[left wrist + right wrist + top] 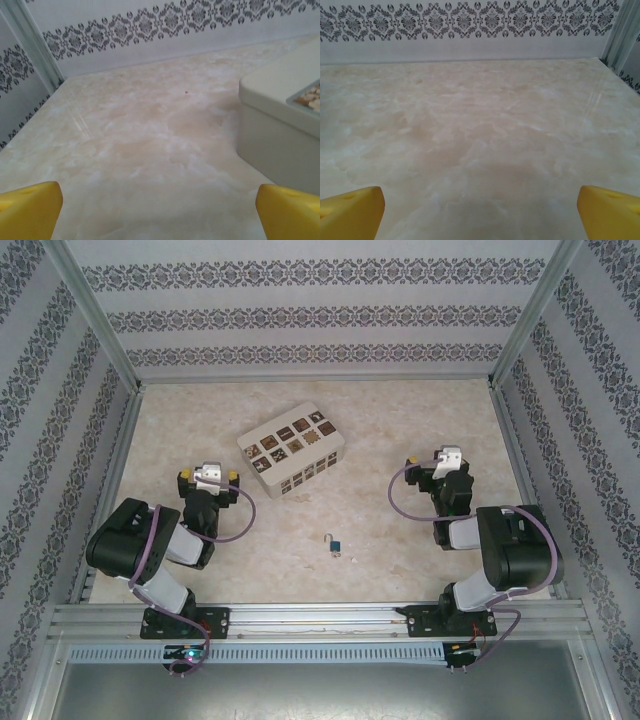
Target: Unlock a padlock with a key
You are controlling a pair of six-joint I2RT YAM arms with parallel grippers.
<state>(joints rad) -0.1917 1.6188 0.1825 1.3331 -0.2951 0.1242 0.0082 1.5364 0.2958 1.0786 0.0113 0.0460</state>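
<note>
The tiny blue padlock with its thin silver shackle lies on the marble tabletop near the front, between the two arms. A small pale bit touches its right side, too small to tell whether it is the key. My left gripper rests well to the padlock's left, beside the white box, and is open: its yellow fingertips stand far apart over bare table. On the other side, my right gripper is open too, its yellow fingertips wide apart with nothing between them.
A white box with dark patterned squares sits at the table's middle back; its corner is just right of my left gripper. Patterned walls and metal posts close in the table on three sides.
</note>
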